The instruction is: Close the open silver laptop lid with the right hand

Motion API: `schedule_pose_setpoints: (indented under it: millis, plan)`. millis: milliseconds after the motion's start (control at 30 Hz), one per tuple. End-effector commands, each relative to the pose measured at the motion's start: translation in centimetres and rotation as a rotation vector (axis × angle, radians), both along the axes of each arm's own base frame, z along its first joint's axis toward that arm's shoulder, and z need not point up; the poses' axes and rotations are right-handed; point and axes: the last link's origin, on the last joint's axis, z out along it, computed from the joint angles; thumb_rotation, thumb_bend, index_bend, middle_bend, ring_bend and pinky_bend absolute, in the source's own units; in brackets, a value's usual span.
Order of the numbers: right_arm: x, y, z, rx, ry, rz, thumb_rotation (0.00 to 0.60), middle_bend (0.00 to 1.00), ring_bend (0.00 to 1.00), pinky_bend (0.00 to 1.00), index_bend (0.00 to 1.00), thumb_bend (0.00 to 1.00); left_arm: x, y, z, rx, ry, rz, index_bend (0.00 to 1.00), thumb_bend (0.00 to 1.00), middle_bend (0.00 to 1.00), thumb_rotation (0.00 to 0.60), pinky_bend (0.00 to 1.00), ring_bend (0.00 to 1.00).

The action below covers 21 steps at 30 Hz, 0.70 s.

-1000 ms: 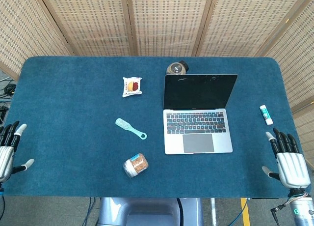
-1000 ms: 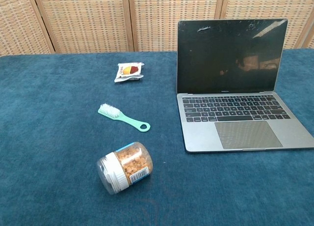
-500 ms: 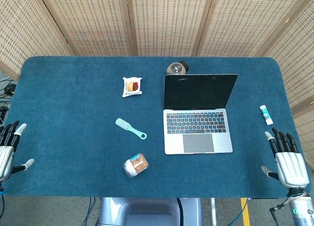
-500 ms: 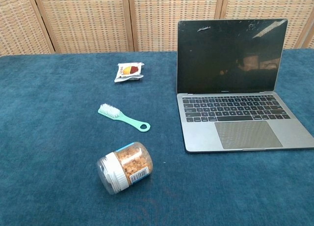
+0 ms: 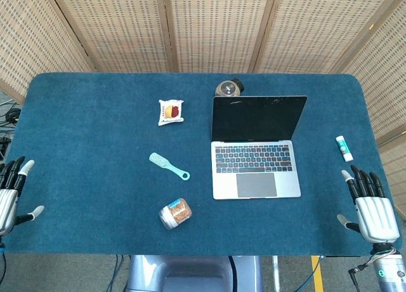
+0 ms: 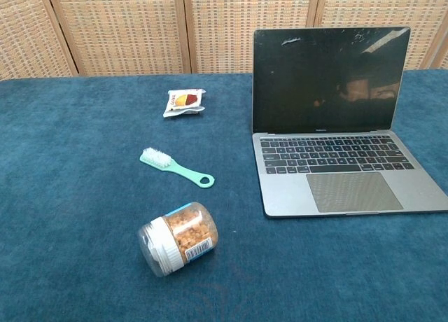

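Observation:
The silver laptop (image 5: pixel 256 157) (image 6: pixel 339 150) stands open right of the table's middle, its dark screen upright and facing me. My right hand (image 5: pixel 367 205) hovers over the table's near right edge, fingers spread, holding nothing, well to the right of the laptop. At the near left edge my left hand (image 5: pixel 9 194) is also spread and empty. Neither hand shows in the chest view.
A mint brush (image 5: pixel 169 165) (image 6: pixel 176 167), a jar of orange bits on its side (image 5: pixel 175 213) (image 6: pixel 178 238) and a snack packet (image 5: pixel 170 111) (image 6: pixel 184 101) lie left of the laptop. A round dark object (image 5: pixel 229 87) sits behind the screen. A white tube (image 5: pixel 344 148) lies by the right edge.
My right hand has crept slightly towards the laptop and forward. Nothing else has moved.

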Motion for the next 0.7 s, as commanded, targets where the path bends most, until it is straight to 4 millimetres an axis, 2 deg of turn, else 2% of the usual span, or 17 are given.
schedule_pose_setpoints:
  millis: [33, 333, 567, 700]
  plan:
    - [0.2, -0.1, 0.0, -0.004, -0.003, 0.009, 0.6, 0.0, 0.0, 0.0, 0.03, 0.16, 0.0, 0.0, 0.0, 0.002, -0.001, -0.002, 0.0, 0.01, 0.0, 0.6, 0.0, 0.0]
    - [1.9, -1.8, 0.5, -0.032, 0.004, 0.086, 0.6, 0.0, 0.0, 0.0, 0.03, 0.16, -0.1, 0.1, 0.0, 0.003, -0.001, 0.001, 0.0, 0.01, 0.0, 0.6, 0.0, 0.0]
    - [5.4, -5.1, 1.3, -0.038, 0.029, 0.161, 0.6, 0.0, 0.0, 0.0, 0.05, 0.19, -0.1, 0.3, -0.2, -0.007, -0.002, 0.003, 0.0, 0.01, 0.0, 0.6, 0.0, 0.0]
    - [7.6, -8.1, 1.1, -0.047, 0.07, 0.211, 0.6, 0.0, 0.0, 0.0, 0.09, 0.21, -0.1, 0.3, -0.2, -0.004, -0.001, 0.002, 0.0, 0.01, 0.0, 0.6, 0.0, 0.0]
